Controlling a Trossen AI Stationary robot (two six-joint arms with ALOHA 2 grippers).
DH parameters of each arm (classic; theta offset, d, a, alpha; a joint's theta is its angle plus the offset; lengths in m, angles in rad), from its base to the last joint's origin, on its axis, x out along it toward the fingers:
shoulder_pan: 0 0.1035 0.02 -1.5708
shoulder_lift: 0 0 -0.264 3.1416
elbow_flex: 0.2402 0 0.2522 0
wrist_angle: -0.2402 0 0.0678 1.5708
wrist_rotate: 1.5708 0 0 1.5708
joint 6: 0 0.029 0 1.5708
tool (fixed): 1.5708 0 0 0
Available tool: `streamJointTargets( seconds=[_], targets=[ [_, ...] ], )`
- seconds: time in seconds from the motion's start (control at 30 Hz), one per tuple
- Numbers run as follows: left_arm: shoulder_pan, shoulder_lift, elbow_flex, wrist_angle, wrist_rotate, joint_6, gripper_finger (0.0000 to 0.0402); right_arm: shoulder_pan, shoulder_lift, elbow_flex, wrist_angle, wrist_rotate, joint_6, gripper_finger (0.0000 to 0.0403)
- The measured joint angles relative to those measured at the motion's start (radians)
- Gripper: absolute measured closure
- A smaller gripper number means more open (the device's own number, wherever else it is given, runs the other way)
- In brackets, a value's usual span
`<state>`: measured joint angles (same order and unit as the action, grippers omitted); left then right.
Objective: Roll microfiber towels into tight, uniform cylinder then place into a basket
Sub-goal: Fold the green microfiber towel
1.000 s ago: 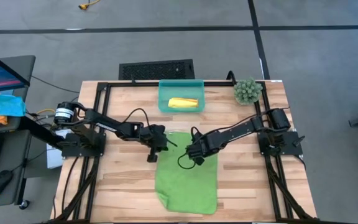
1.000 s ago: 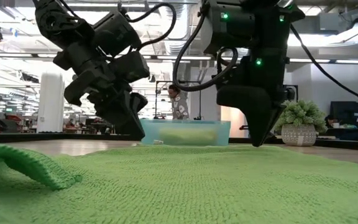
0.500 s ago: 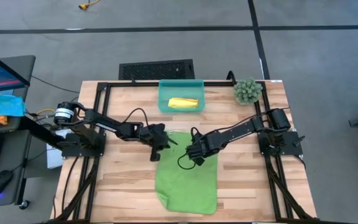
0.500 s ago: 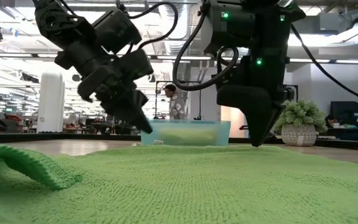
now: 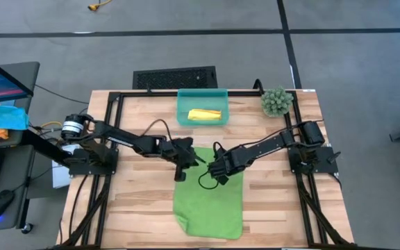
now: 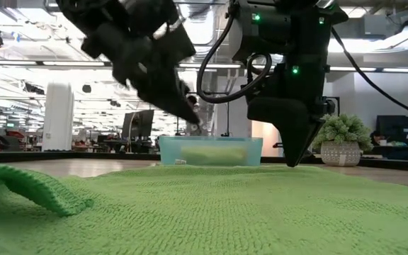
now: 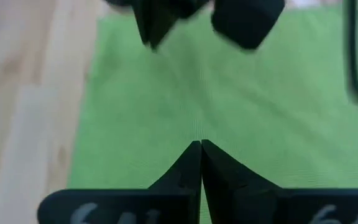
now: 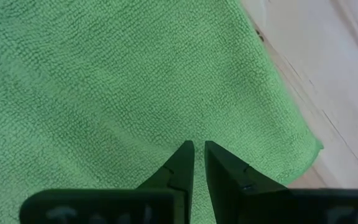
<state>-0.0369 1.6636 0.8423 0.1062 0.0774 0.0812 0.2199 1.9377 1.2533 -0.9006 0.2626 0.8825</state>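
The lime green towel (image 5: 209, 198) lies spread flat on the table; its near left corner (image 6: 34, 188) is folded over. The yellow towel (image 5: 205, 114) lies rolled in the teal basket (image 5: 203, 92) at the far edge. My left gripper (image 5: 187, 165) is shut and hangs clear above the green towel's far left part (image 7: 166, 99). My right gripper (image 5: 214, 171) is shut, its fingers a narrow slit apart. It points down just over the towel's far right part (image 8: 104, 81). My right gripper (image 6: 292, 161) points straight down at the green towel's far part, its fingertips at the level of the cloth. I cannot tell whether they touch it. No cloth shows pinched between the fingers (image 8: 185, 155).
A small potted plant (image 5: 276, 101) stands at the far right corner. A black vented panel (image 5: 174, 77) lies beyond the table's far edge. Black frame rails (image 5: 110, 125) run along the table's sides. Bare wood (image 5: 137, 208) lies left and right of the towel.
My left gripper has risen and gone toward the table's right edge, from beside the towel's far left edge to above the towel, staying shut. The green towel has not moved.
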Motion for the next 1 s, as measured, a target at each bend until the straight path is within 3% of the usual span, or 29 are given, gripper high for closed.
streamJointTargets(
  seconds=[0.23,0.53,0.7,1.0],
  targets=[
    [-0.023,0.157,0.014,-0.003,-0.031,0.018,0.0401,0.001,0.0,-0.005,-0.006,0.0,0.0,0.034],
    [-0.016,0.164,0.02,-0.065,-0.075,-0.001,0.0401,-0.017,0.0,-0.047,0.004,-0.003,0.007,0.034],
    [-0.008,0.164,0.021,-0.083,-0.162,-0.011,0.0401,-0.054,-0.002,-0.066,0.053,0.003,0.0,0.034],
    [0.095,0.164,0.02,-0.09,-0.153,0.007,0.0401,-0.189,-0.005,-0.097,0.136,0.055,-0.089,0.034]
  ],
)
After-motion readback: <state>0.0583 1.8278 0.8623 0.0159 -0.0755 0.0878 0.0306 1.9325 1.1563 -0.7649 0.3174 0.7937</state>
